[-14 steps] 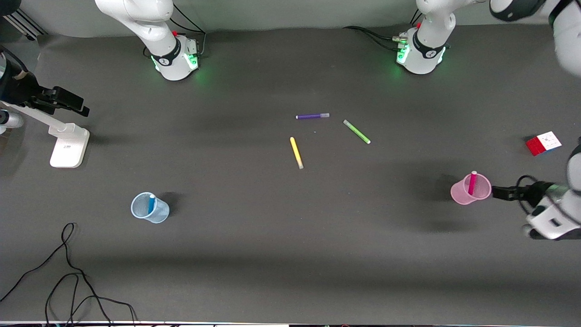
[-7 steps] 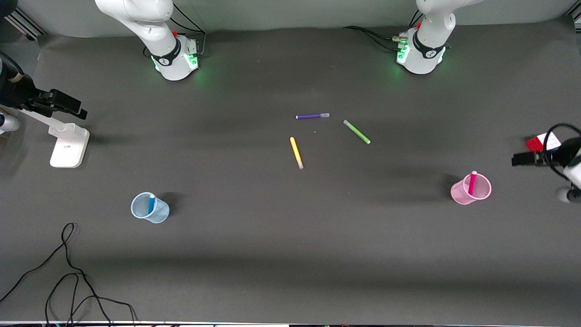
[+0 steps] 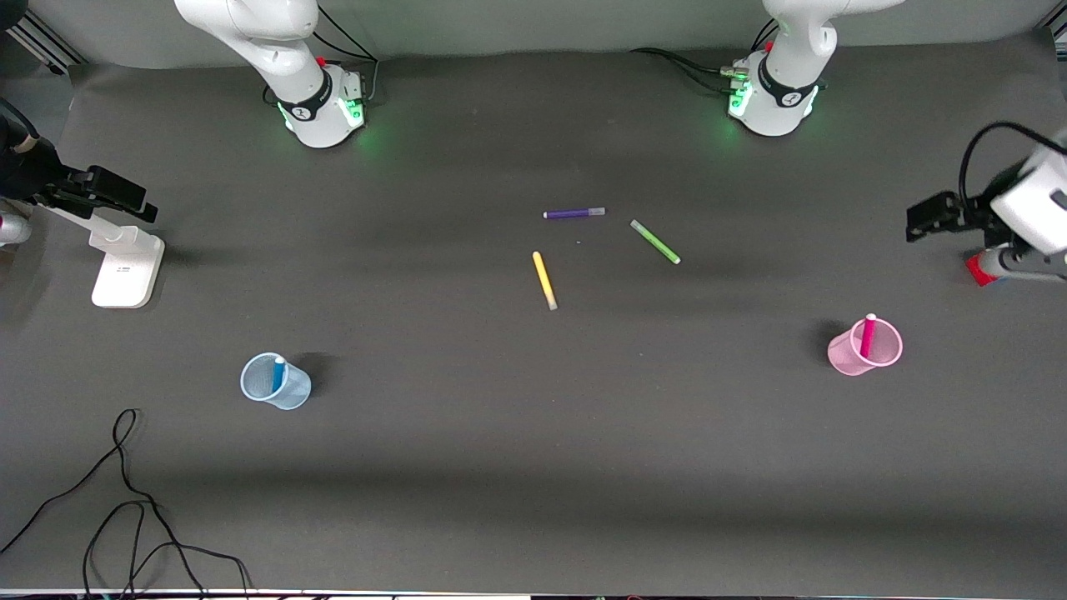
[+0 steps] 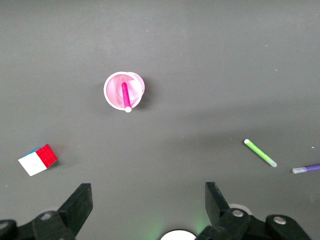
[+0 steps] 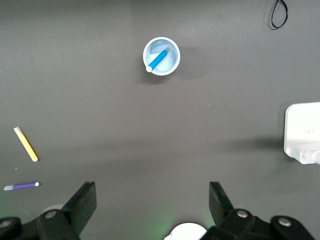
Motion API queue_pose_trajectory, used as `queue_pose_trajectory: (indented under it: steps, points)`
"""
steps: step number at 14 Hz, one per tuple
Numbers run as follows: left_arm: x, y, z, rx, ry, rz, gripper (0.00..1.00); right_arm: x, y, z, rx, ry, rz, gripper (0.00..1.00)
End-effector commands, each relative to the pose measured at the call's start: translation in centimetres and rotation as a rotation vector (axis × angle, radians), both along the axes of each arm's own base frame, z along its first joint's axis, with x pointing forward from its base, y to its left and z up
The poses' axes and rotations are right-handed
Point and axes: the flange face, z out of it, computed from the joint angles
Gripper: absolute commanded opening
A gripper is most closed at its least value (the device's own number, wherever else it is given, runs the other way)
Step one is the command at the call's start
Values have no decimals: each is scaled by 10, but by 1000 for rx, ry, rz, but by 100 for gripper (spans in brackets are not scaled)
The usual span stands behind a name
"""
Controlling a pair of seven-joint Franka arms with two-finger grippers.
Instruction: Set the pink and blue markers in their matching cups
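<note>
Dark grey matte surface (image 3: 533,433), with a pale wall strip along the edge where the two white arm bases stand, green lights glowing at both. Black cable loops (image 3: 125,508) at the corner nearest the front camera, toward the right arm's end; white stand (image 3: 125,267) farther from that camera at the same end.

Pink marker (image 3: 868,335) upright and leaning in the pink cup (image 3: 864,348) toward the left arm's end; blue marker (image 3: 278,374) leaning in the blue cup (image 3: 275,382) toward the right arm's end. Cups well apart. Between them and farther from the front camera, lying flat and apart: yellow marker (image 3: 544,280), green marker (image 3: 655,242), purple marker (image 3: 573,213).

Left end effector (image 3: 917,225) up over the left arm's end of the surface, above a colour cube (image 4: 38,159), fingers (image 4: 77,206) spread wide, holding nothing, touching nothing. Right end effector (image 5: 150,202) up over the right arm's end, near the white stand, fingers (image 5: 85,200) likewise spread wide and empty.
</note>
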Motion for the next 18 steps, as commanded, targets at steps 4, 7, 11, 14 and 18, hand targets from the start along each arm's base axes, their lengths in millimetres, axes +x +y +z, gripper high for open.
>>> queue_pose_trajectory:
  steps: [4, 7, 11, 14, 18]
  points:
    - [-8, -4, 2, -15, -18, -21, 100, 10, 0, 8, -1, -14, -5, 100]
    - [-8, -3, 2, -15, -17, -18, 100, 16, -2, 17, 0, -35, -9, 100]
    - [-8, -4, 2, -22, -16, -18, 100, 17, -1, 15, 2, -18, 6, 100]
    - [-8, -2, 1, -24, -13, -14, 100, 31, 7, 10, 8, -13, 31, 100]
    - [-9, 0, 2, -25, 2, -12, 100, 25, 5, 18, 17, -13, 119, 100]
